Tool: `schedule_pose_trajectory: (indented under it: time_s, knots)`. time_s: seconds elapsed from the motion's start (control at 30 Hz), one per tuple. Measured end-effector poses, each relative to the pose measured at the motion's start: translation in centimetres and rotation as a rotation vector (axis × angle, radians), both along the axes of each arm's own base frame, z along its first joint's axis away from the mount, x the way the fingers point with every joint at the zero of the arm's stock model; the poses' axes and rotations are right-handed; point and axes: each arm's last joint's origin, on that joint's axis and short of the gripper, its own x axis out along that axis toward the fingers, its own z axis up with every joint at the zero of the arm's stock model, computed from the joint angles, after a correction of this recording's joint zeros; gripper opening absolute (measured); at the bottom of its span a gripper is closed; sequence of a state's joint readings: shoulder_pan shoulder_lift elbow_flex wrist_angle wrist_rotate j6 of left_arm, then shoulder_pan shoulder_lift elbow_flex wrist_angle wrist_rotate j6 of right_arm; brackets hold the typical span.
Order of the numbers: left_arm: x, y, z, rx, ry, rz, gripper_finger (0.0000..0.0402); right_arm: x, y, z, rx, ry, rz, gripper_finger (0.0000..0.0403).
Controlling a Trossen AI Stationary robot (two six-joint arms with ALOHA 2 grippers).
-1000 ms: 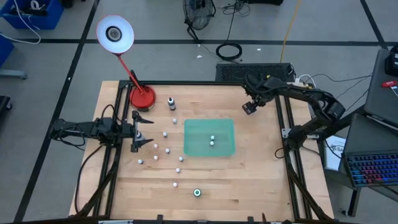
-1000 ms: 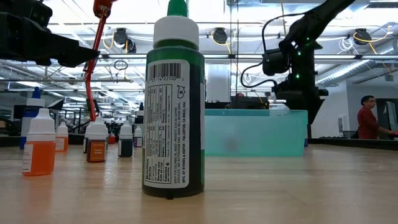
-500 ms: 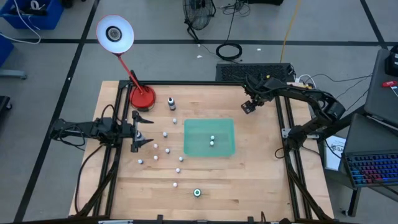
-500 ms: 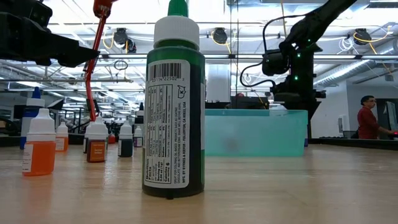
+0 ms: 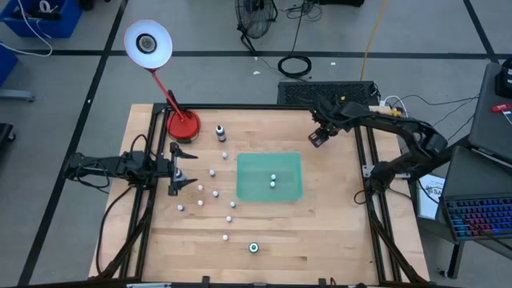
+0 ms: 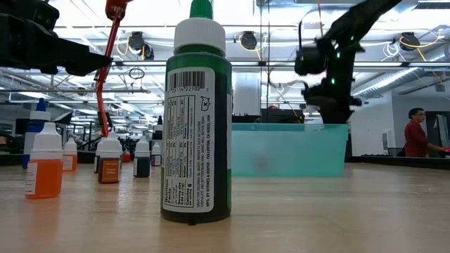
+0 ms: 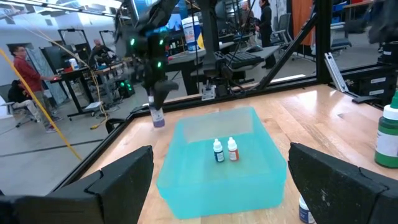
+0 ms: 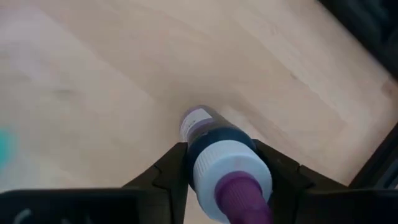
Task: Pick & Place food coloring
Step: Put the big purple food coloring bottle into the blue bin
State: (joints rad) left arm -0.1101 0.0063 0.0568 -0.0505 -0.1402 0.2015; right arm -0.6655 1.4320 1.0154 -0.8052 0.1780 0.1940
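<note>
The food coloring bottles stand on the wooden table: several tiny ones [image 5: 214,192] sit between my left gripper and a teal tray [image 5: 270,164], and two [image 7: 224,150] stand inside the tray. A big green one [image 6: 197,119] stands near the front edge. My right gripper [image 5: 317,139] is near the far right edge, shut on a small dark bottle [image 7: 157,117] that has a white cap and a purple tip. My left gripper [image 5: 192,168] waits open at the table's left, with nothing between its fingers. My right gripper pinches the dark bottle between its two fingers, on the body just below the white cap [image 8: 189,152]. The fingers come from above, pointing down, and the cap and purple tip [image 8: 239,190] stick up between them. Whether the bottle's bottom rests on the table, I cannot tell.
A red lamp base [image 5: 183,124] with its white shade [image 5: 147,42] stands at the far left corner, and a dark bottle [image 5: 220,133] stands beside it. Black frame rails [image 5: 364,172] run along the table's sides. People show in the room behind the table [image 6: 416,133].
My right gripper has shifted a little toward the table's left near the far edge. In the low view it stands higher than before. My left arm has kept still.
</note>
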Motion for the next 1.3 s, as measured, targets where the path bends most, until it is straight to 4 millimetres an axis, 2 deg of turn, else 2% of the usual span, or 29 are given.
schedule_pose_trajectory:
  time_s: [0.13, 0.27, 0.43, 0.5, 0.57, 0.67, 0.87, 1.03, 1.13, 1.3]
  knots:
    - [0.0, 0.0, 0.0, 0.000, 0.000, 0.000, 0.0365, 1.2, 2.6, 4.0, -0.089, -0.135, 0.107, 0.0132]
    - [0.0, 0.0, 0.0, 0.000, 0.000, 0.000, 0.0365, 2.6, 6.1, 8.3, -0.136, -0.322, 0.217, 0.0132]
    - [0.0, 0.0, 0.0, 0.000, 0.000, 0.000, 0.0365, 5.3, 10.0, 14.1, -0.171, -0.516, 0.363, 0.0132]
    - [0.0, 0.0, 0.0, 0.000, 0.000, 0.000, 0.0365, 6.7, 11.4, 15.8, -0.183, -0.538, 0.417, 0.0132]
    - [0.0, 0.0, 0.0, 0.000, 0.000, 0.000, 0.0365, 8.1, 12.7, 16.5, -0.195, -0.485, 0.459, 0.0132]
    - [0.0, 0.0, 0.0, 0.000, 0.000, 0.000, 0.0365, 9.7, 14.0, 15.6, -0.176, -0.327, 0.500, 0.0132]
    - [0.0, 0.0, 0.0, 0.000, 0.000, 0.000, 0.0365, 12.1, 14.5, 8.8, -0.085, 0.006, 0.534, 0.0132]
    - [0.0, 0.0, 0.0, 0.000, 0.000, 0.000, 0.0365, 13.4, 14.1, 3.7, 0.035, 0.050, 0.550, 0.0132]
    - [0.0, 0.0, 0.0, 0.000, 0.000, 0.000, 0.0365, 13.5, 13.8, 2.1, 0.048, 0.084, 0.554, 0.0132]
    - [0.0, 0.0, 0.0, 0.000, 0.000, 0.000, 0.0365, 13.0, 12.1, 0.9, 0.057, 0.131, 0.499, 0.0132]
